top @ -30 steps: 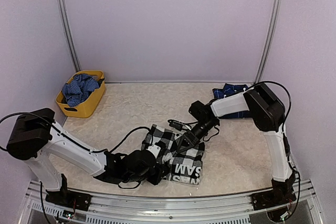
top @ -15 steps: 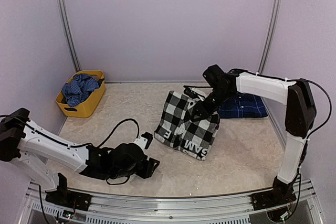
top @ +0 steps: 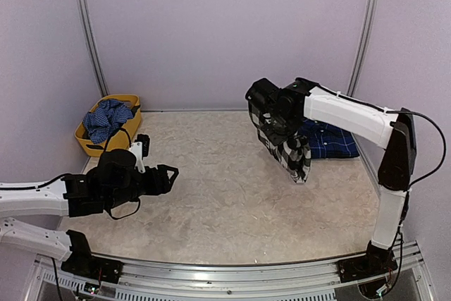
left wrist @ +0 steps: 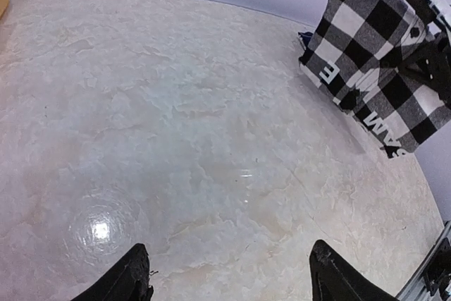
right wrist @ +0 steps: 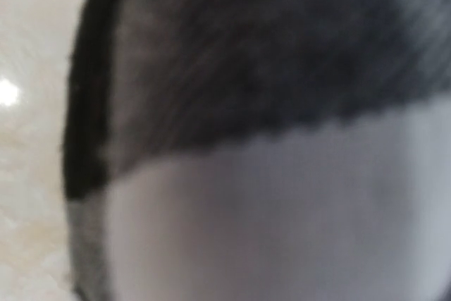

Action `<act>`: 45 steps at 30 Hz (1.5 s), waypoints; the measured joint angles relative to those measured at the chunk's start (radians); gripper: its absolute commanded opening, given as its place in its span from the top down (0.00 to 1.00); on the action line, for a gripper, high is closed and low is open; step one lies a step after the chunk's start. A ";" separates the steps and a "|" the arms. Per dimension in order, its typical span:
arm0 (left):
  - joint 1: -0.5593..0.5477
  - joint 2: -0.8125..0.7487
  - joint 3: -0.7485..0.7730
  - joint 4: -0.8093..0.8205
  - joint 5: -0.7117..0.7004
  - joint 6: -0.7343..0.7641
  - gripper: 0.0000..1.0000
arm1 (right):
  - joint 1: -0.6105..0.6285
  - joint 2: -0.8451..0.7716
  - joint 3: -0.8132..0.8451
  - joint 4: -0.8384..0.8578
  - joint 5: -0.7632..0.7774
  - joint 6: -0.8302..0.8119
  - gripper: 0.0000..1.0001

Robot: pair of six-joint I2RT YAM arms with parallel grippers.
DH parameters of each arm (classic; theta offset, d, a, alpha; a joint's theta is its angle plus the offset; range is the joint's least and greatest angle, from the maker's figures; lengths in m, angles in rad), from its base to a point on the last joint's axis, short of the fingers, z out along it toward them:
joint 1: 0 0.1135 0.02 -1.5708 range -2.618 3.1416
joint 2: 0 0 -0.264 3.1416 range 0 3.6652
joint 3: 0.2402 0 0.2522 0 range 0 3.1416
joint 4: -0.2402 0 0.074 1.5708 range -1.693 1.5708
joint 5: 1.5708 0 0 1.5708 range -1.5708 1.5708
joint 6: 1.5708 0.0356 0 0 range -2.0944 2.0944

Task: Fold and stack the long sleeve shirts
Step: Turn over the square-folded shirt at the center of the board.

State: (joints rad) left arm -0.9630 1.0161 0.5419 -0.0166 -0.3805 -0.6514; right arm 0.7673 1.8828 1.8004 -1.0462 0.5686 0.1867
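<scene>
The black-and-white check shirt point(top: 287, 147), folded, hangs in the air from my right gripper point(top: 273, 119), which is shut on its upper part. The shirt hangs just left of the navy plaid shirt point(top: 330, 142), which lies folded on the table at the right. In the left wrist view the check shirt point(left wrist: 366, 54) hangs at the upper right with its white lettering showing. In the right wrist view blurred check cloth point(right wrist: 268, 174) fills the picture and hides the fingers. My left gripper point(top: 169, 172) is open and empty, above the table at the left, and shows in its own view point(left wrist: 232, 276).
A yellow basket point(top: 125, 139) with a blue patterned cloth point(top: 106, 119) in it stands at the back left. Walls with metal rails close in the back and sides. An aluminium rail runs along the near edge.
My right gripper has lifted the check shirt off the table and carried it back and right, beside the navy shirt. My left gripper has let go and drawn back to the left.
</scene>
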 measured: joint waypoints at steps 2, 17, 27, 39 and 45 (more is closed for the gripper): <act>0.031 -0.030 -0.003 -0.025 0.007 0.000 0.26 | 0.059 0.085 0.035 -0.061 0.091 0.071 0.96; 0.106 -0.116 -0.016 -0.145 0.033 0.002 0.24 | 0.460 0.437 0.196 -0.294 0.143 0.433 0.33; 0.135 -0.120 -0.016 -0.162 0.033 0.005 0.20 | 0.583 0.496 0.249 -0.268 0.025 0.481 0.03; 0.152 -0.119 -0.059 -0.080 0.125 -0.047 0.12 | 0.524 -0.057 -0.282 0.156 -0.202 0.375 0.01; 0.112 -0.029 -0.142 0.090 0.242 -0.136 0.11 | 0.190 -0.299 -0.652 0.417 -0.369 0.356 0.00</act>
State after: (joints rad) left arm -0.8509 0.9867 0.4000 0.0738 -0.1387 -0.7872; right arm 0.9577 1.5841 1.1481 -0.6296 0.1993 0.5426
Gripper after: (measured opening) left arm 0.880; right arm 0.995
